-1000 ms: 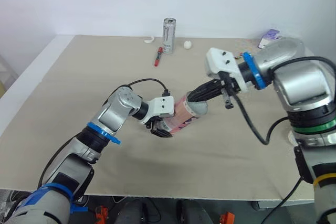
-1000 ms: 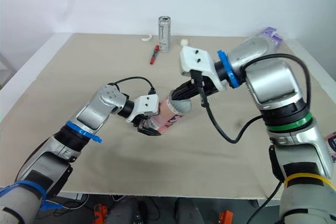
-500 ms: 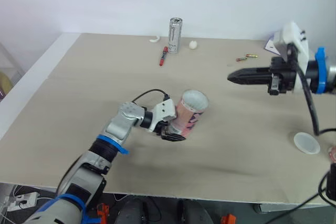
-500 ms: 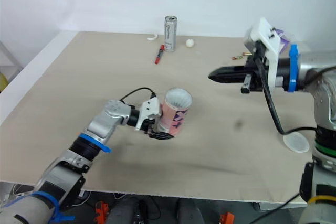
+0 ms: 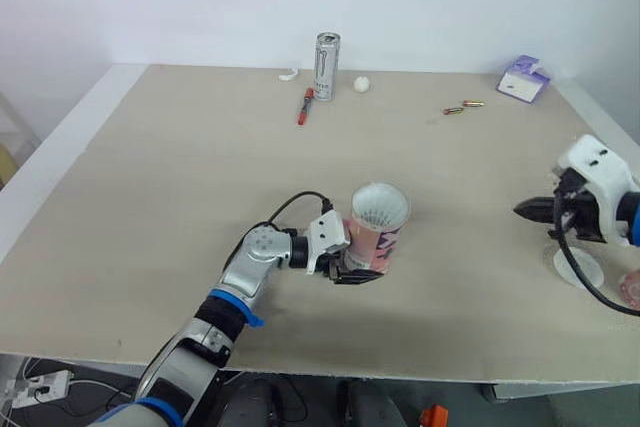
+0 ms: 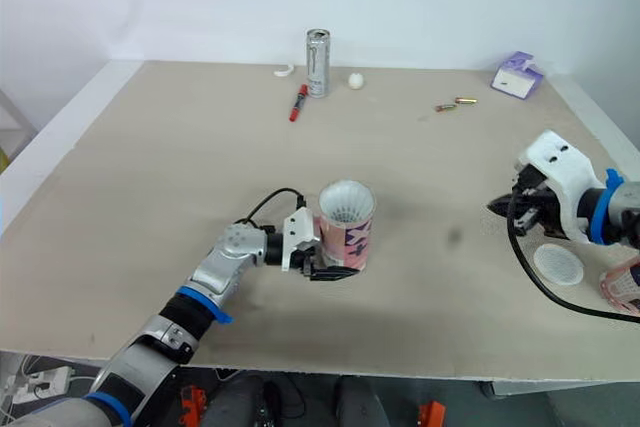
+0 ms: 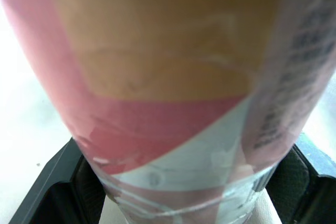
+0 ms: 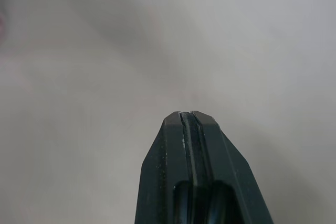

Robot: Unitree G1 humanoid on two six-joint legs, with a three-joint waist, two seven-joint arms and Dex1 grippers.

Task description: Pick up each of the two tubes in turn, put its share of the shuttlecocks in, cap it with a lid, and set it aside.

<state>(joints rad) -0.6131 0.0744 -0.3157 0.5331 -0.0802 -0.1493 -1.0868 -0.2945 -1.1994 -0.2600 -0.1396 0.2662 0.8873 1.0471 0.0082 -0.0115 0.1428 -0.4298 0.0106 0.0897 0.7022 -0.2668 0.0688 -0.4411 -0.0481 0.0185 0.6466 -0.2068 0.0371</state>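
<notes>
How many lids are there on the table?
1. The white lid lies flat on the table near the right hand. The tube in the left hand is uncapped. Another lid may be out of view.

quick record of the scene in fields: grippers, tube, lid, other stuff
left gripper: part open, holding the tube near its base
tube: roughly upright, uncapped, white shuttlecock feathers at its mouth
right gripper: shut, empty, above the table near the lid
lid: flat on the table, robot's right side
far edge: can, red marker, white ball, purple box
</notes>
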